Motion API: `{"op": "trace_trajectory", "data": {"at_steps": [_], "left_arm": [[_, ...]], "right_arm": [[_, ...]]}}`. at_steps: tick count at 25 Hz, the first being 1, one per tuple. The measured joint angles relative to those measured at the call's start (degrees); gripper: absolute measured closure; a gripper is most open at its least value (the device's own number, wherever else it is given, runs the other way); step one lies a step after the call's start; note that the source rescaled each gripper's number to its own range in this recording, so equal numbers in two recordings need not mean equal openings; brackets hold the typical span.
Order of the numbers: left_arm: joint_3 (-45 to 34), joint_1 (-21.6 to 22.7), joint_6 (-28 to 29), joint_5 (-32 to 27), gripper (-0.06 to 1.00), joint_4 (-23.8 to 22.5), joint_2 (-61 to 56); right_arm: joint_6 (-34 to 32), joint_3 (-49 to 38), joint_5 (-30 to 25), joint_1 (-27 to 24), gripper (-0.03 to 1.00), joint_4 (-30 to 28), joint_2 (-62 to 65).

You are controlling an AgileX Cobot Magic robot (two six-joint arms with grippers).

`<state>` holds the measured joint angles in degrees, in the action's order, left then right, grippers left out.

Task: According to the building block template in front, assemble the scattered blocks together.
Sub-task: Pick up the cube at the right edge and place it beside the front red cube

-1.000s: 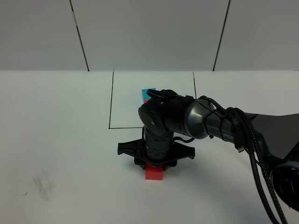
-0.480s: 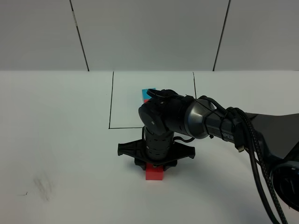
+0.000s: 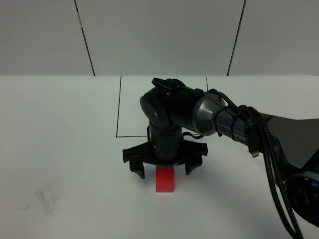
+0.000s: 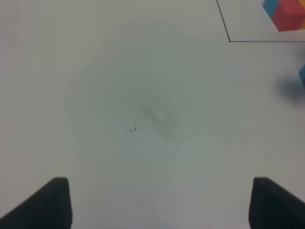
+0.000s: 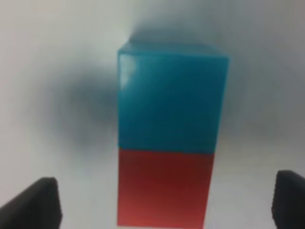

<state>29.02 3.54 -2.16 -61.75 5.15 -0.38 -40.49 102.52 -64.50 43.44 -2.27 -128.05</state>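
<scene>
The right gripper point(image 3: 166, 172) hangs over the red block point(image 3: 165, 180) with its jaws spread wide, a finger on either side and clear of it, gripping nothing. Its wrist view shows the blue block point(image 5: 171, 102) lying flush against the red one, both flat on the white table point(image 3: 65, 149), just outside the black drawn frame point(image 3: 118, 107). The left gripper point(image 4: 164, 202) is likewise wide apart and empty, above a faint grey smudge point(image 4: 159, 119). The template point(image 4: 286, 12) of blue, red and orange cubes sits inside the frame's corner
</scene>
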Motion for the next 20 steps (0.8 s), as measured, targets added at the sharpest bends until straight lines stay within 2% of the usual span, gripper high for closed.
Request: {"op": "trace_trajectory", "data": {"at_steps": [2,7,9,11,16,20], "left_arm": [[0.0,0.0,0.0,0.0,0.15,0.0,0.0],[0.0,0.0,0.0,0.0,0.15,0.0,0.0],[0.0,0.0,0.0,0.0,0.15,0.0,0.0],[0.0,0.0,0.0,0.0,0.15,0.0,0.0],[0.0,0.0,0.0,0.0,0.15,0.0,0.0],[0.0,0.0,0.0,0.0,0.15,0.0,0.0]], "right_arm": [[2.0,4.7,-3.6,0.0,-0.03,0.0,0.1],[9.7,10.7,-4.4,0.1,-0.03,0.0,2.7],[11.2,10.7,-4.6,0.1,-0.01,-1.9,5.2],[12.0,10.7,-4.8,0.1,0.03,-6.2,8.2],[14.1,10.8,-4.9,0.1,0.26,-19.6,17.0],[17.9,10.8,-5.0,0.1,0.51,-26.5,26.4]]}}
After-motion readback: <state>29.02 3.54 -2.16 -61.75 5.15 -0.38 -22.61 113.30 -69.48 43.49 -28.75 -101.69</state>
